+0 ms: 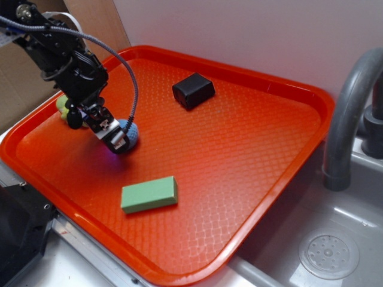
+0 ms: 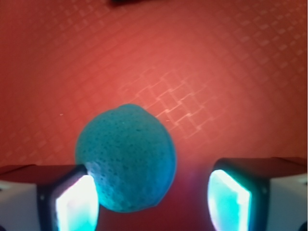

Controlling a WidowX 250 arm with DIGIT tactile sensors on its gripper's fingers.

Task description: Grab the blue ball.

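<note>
The blue ball [image 1: 130,133] [image 2: 126,158], round with a bumpy knitted surface, rests on the red tray [image 1: 251,155] at its left side. My gripper [image 1: 116,142] [image 2: 153,202] is lowered over it and open. In the wrist view the ball sits between the two glowing pads, against the left pad [image 2: 77,202], with a clear gap to the right pad [image 2: 228,199]. In the exterior view the black arm covers the ball's left half.
A green block [image 1: 149,194] lies near the tray's front edge. A black box [image 1: 193,90] sits toward the back. A yellow-green plush toy [image 1: 63,107] peeks out behind the arm at the left. A sink and grey faucet [image 1: 347,119] are right of the tray.
</note>
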